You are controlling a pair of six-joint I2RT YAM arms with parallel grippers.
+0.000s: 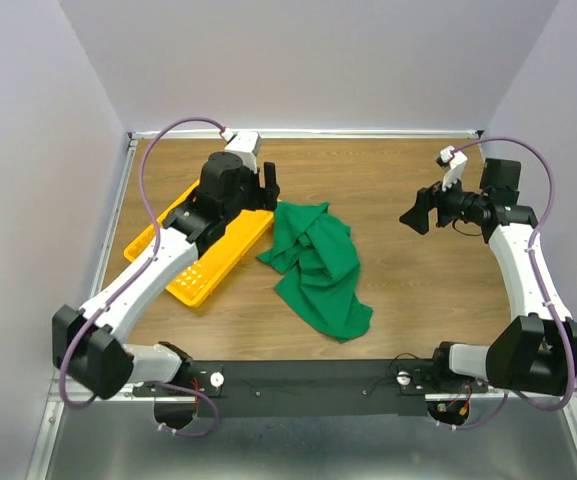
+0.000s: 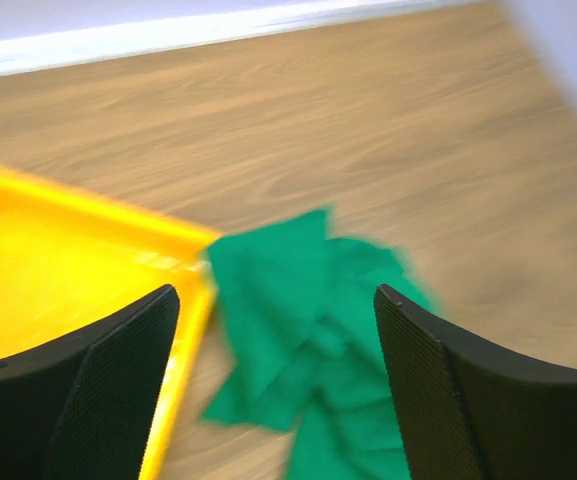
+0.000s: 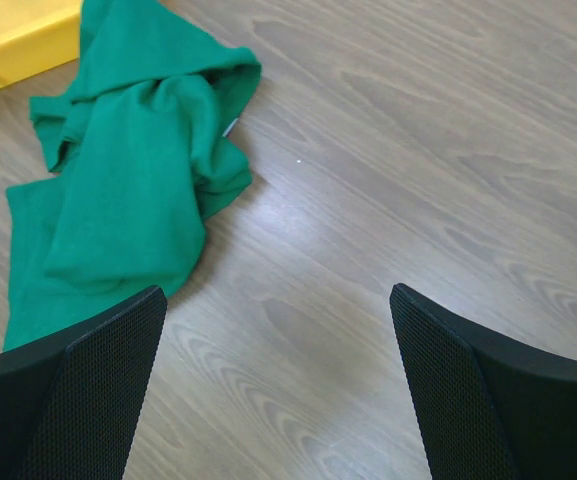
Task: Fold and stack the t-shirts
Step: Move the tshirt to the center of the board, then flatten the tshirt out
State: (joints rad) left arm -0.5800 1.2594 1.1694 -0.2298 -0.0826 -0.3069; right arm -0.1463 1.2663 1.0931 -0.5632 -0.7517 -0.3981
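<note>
Green t-shirt (image 1: 318,265) lies crumpled on the desk (image 1: 418,300), just right of the tray (image 1: 193,280); your left claw (image 2: 278,300) and right claw (image 3: 278,295) both gape, empty. Folding not yet begun.

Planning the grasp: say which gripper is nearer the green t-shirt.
Left. The left gripper is beside the t-shirt, at its far-left edge by the yellow tray; the right gripper is well off to its right.
</note>
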